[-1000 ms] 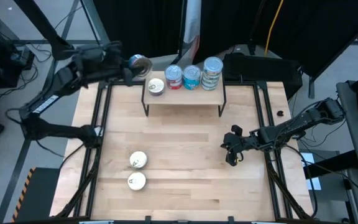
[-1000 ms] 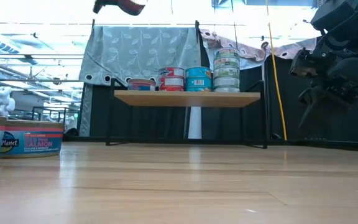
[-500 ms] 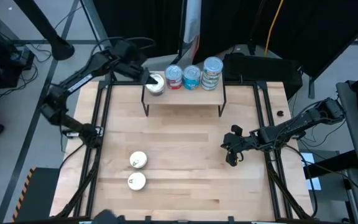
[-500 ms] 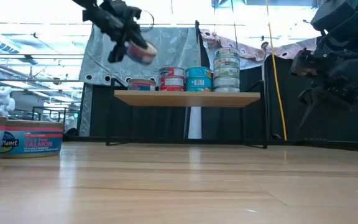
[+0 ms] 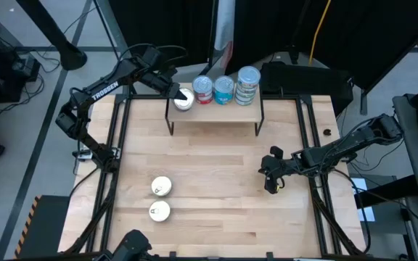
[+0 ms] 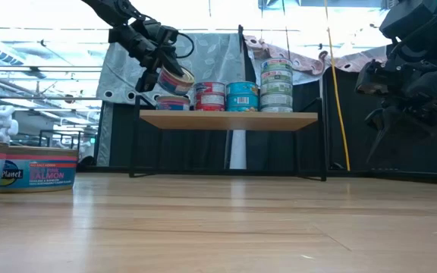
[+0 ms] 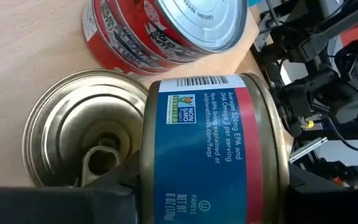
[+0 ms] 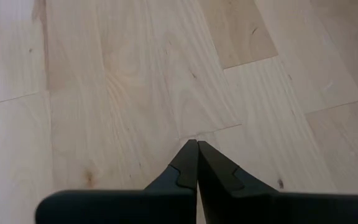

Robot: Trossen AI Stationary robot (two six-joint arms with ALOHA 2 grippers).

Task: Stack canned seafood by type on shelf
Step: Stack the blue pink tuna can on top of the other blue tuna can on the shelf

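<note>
Left gripper pinches a blue-and-red tin, tilted over the gold-lidded tin on the shelf, upper-left of the high view.

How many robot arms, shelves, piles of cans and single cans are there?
Robot arms: 2 (left gripper, right gripper)
Shelf: 1
Piles of cans: 3 (red pile, blue pile, green pile)
Single cans: 4 (two table cans, shelf can, held can)
Total: 10
</note>
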